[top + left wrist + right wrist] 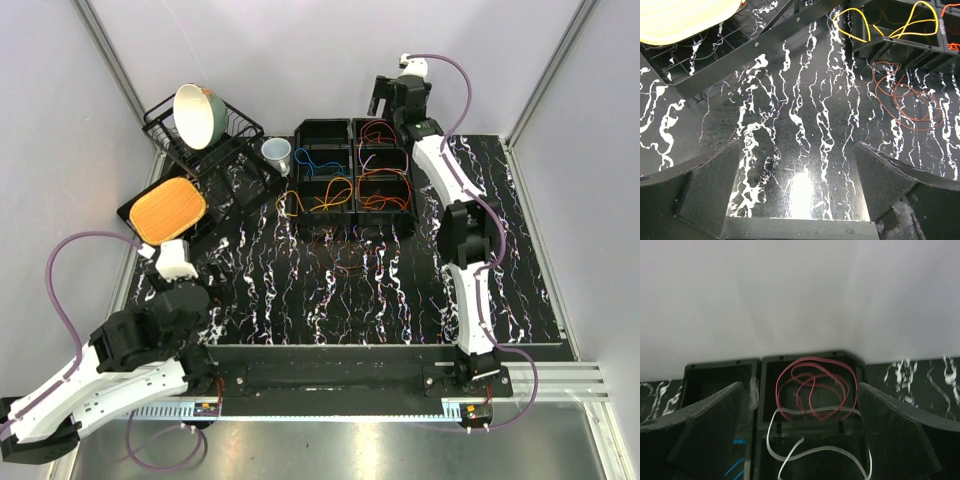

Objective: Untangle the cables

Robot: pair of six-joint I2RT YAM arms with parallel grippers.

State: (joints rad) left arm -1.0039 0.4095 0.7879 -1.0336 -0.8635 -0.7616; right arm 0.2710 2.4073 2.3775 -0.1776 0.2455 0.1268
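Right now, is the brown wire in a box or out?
Out. The thin brown looping wire lies on the black marbled table, just outside the black plastic boxes.

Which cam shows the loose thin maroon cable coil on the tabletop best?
Left wrist: the thin maroon cable coil lies close, loops distinct. Top external shows that coil only faintly. Right wrist misses it.

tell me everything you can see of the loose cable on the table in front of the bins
The loose cable is a thin brownish-red wire, coiled into several overlapping loops. It lies flat on the black, white-veined table, just in front of the black bins and outside every compartment. Only the table visibly touches it.
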